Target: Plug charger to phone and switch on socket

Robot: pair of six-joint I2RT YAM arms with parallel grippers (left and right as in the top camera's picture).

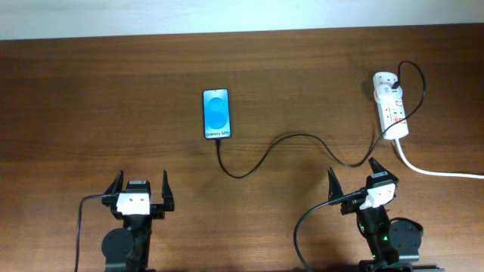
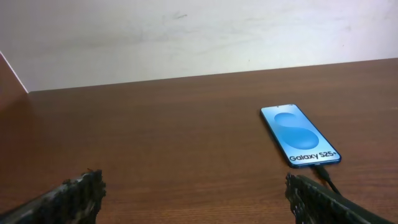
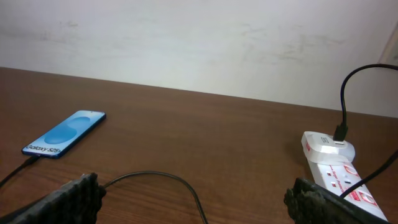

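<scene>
The phone lies flat on the table, blue screen up, also in the left wrist view and the right wrist view. The black charger cable runs from the phone's near end, where its tip sits in the port, across the table to the white socket at the right, which also shows in the right wrist view. My left gripper is open and empty near the front edge, well short of the phone. My right gripper is open and empty, just in front of the cable.
A thick white lead runs from the socket to the right edge. A pale wall stands behind the table's far edge.
</scene>
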